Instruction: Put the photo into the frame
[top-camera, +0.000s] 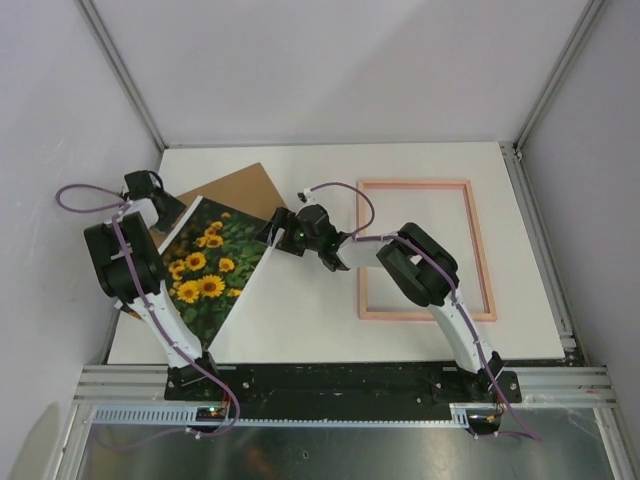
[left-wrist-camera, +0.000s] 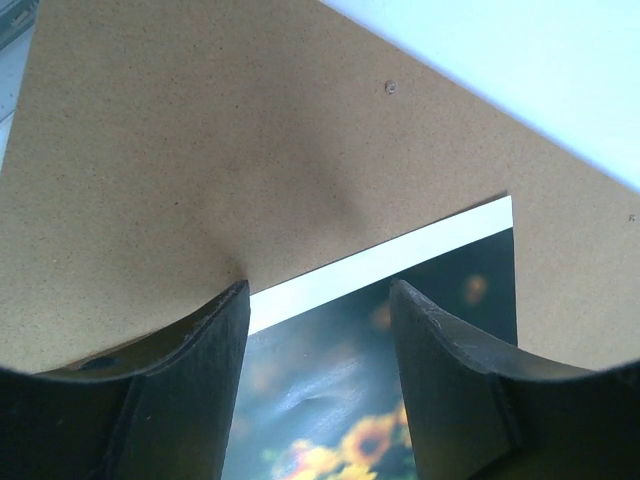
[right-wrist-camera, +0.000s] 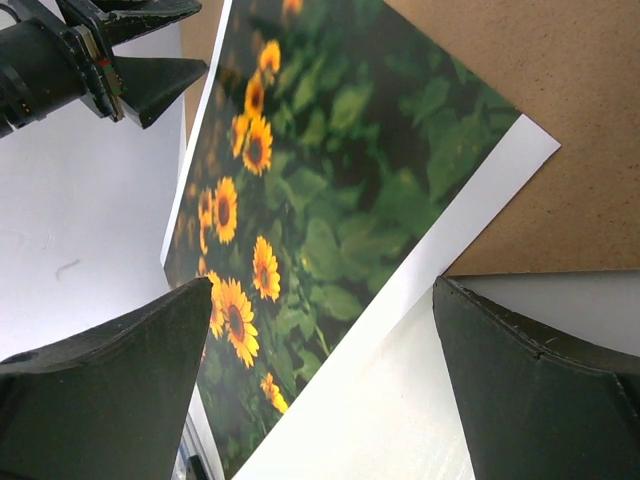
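We are finding both spread, holding nothing: left gripper (left-wrist-camera: 318, 290) straddling the sunflower photo (top-camera: 205, 270) edge, right gripper (right-wrist-camera: 325, 290) hovering above its corner, frame (top-camera: 415, 183) well right of it. We are advising pinching the photo only, clear of the backing board (top-camera: 240, 190).

White table (top-camera: 300, 325) bears frame (top-camera: 415, 184), brown board (top-camera: 240, 190), seemingly photo (top-camera: 205, 270).

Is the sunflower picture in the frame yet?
No, it is out. The photo lies partly on the brown board at the left; the frame sits apart on the right.

Overhead and close wrist views share the photo (right-wrist-camera: 330, 180)
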